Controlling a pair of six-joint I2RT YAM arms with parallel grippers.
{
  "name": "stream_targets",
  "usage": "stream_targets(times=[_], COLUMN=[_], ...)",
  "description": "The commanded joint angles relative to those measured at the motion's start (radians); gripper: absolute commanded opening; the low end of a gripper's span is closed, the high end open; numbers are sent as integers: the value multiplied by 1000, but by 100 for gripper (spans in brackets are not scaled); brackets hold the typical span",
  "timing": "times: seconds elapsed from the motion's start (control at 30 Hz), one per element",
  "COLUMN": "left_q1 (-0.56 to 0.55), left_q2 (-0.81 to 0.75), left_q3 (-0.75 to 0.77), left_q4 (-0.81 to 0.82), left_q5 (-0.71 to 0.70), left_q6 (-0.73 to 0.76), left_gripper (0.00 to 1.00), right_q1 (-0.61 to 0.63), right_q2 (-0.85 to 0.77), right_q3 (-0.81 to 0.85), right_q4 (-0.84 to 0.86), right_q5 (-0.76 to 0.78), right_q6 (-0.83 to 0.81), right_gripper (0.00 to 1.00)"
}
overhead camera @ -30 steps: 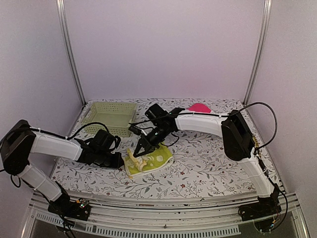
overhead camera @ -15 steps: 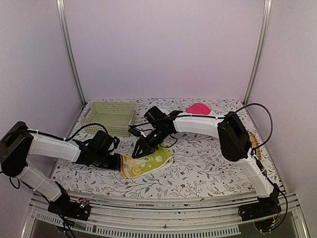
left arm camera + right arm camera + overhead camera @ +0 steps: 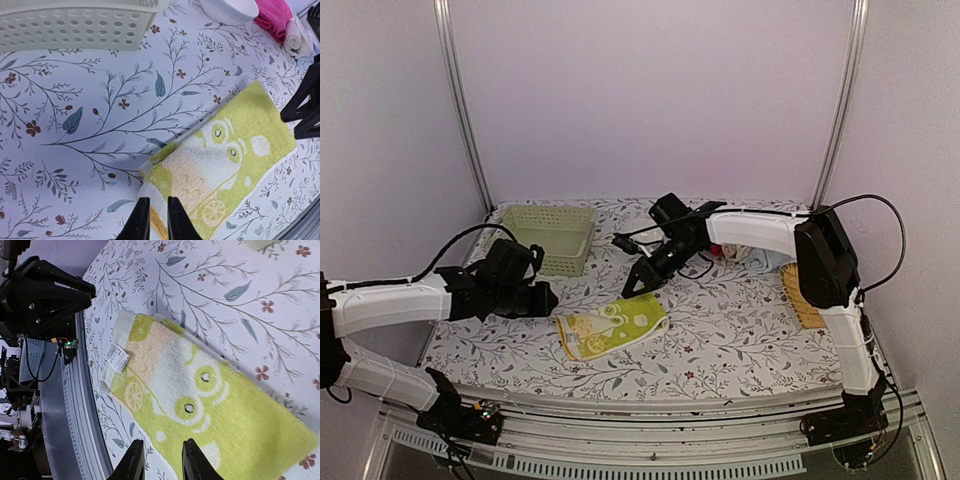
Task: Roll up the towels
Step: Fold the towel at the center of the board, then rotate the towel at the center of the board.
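The yellow-green-and-cream towel [image 3: 610, 328] lies spread flat near the table's front, its left corner folded over and a white label showing [image 3: 117, 357]. My left gripper [image 3: 544, 298] hangs above and left of that corner; in its wrist view the jaws [image 3: 156, 200] stand a narrow gap apart, nothing between them. My right gripper [image 3: 640, 280] hovers open behind the towel's far edge, with only the towel [image 3: 200, 390] below its empty jaws [image 3: 162, 445]. A bright pink towel [image 3: 274, 17] and a rolled cream-white towel [image 3: 296, 37] lie at the back right.
The pale green basket [image 3: 548, 235] stands at the back left, close behind the left gripper. A yellow woven tray [image 3: 803, 295] lies at the right edge beside the right arm. The table's front rail [image 3: 650, 410] runs just below the towel.
The right gripper let go of the towel, opened, and moved toward the back right. The left gripper drew back left off the towel's edge. The bunched towel now lies flat.
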State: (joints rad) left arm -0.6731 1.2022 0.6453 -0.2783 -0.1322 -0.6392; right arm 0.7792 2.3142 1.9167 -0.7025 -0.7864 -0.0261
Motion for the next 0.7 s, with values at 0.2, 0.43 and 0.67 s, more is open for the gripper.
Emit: stream_targets(times=[0.2, 0.43, 0.67], left_q1=[-26, 17, 33], left_q2=[16, -5, 38], left_q3=[-8, -126, -181], left_q4=[-96, 58, 197], left_q5=[67, 222, 324], left_q6=[-171, -311, -361], left_gripper=[43, 59, 58], right_q1=[-31, -41, -47], right_q2=[-248, -230, -225], right_q3=[-225, -260, -272], right_q4=[11, 12, 20], right_q5=[236, 237, 243], right_q6=[-187, -193, -204], right_gripper=[36, 39, 39])
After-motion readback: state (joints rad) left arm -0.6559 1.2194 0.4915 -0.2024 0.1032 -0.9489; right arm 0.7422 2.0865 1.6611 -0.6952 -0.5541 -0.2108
